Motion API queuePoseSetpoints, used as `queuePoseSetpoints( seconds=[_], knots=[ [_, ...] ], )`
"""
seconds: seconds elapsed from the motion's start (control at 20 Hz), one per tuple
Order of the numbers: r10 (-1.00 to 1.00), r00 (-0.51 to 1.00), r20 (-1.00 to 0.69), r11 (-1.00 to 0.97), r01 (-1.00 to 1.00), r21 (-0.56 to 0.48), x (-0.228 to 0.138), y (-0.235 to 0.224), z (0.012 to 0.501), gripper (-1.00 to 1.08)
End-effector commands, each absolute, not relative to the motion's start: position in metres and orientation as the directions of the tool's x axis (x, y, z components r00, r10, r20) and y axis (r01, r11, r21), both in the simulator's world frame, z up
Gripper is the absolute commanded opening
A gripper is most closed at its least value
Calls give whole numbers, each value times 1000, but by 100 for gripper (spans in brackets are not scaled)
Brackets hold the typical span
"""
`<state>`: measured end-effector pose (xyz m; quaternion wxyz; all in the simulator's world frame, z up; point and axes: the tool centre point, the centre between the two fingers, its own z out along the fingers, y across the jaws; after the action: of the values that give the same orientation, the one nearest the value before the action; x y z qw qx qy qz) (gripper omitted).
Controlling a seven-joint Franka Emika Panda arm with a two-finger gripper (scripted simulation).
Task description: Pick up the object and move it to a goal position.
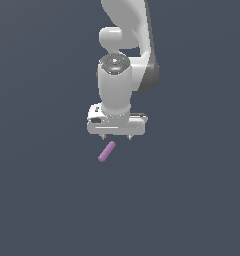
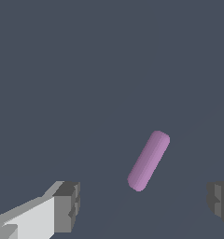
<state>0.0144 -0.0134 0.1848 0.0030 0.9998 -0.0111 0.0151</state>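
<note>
Item: small light-purple capsule-shaped rod [image 2: 149, 160], lying askew on the dark floor just ahead of our white two-fingered gripper [image 2: 144, 205] (jaws spread wide, holding nothing); risk: descending unaligned, we judge, would knock it aside.

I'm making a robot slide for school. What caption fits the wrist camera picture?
Open gripper hovering near a small purple capsule that lies untouched on the dark floor.
</note>
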Motion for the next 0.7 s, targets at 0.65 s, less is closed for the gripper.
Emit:
queuePoseSetpoints(
  seconds=[0.65],
  knots=[
    [28, 998, 54, -999, 26, 28, 21, -12, 203, 100]
  ],
)
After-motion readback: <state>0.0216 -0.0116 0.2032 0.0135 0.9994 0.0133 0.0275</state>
